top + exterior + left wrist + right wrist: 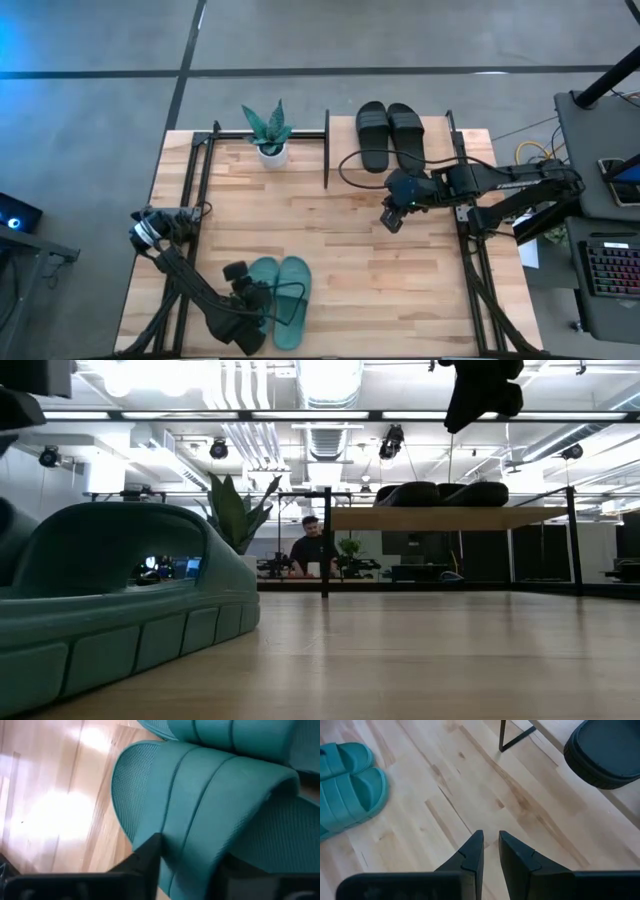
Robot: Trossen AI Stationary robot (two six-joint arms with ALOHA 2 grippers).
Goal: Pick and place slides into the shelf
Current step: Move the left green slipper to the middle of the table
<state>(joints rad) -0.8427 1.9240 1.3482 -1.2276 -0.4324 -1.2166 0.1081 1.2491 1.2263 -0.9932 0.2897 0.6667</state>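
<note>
Tabletop-low, the left pincer (243, 277) straddles a teal slide's (262, 290) strap, grip unclear.

One pair of slides (390, 133) on the shelf (470, 135), other pair (281, 300) on table (330, 230).

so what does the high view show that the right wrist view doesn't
Only the high view: the potted plant, the left hand down at the strap of one teal slide, and both black slides lying together on the shelf top.

Only the right wrist view: the right hand up close, its fingers a narrow gap apart with nothing between them, above bare wood.

Both: the teal slides, the table and at least one black slide.
</note>
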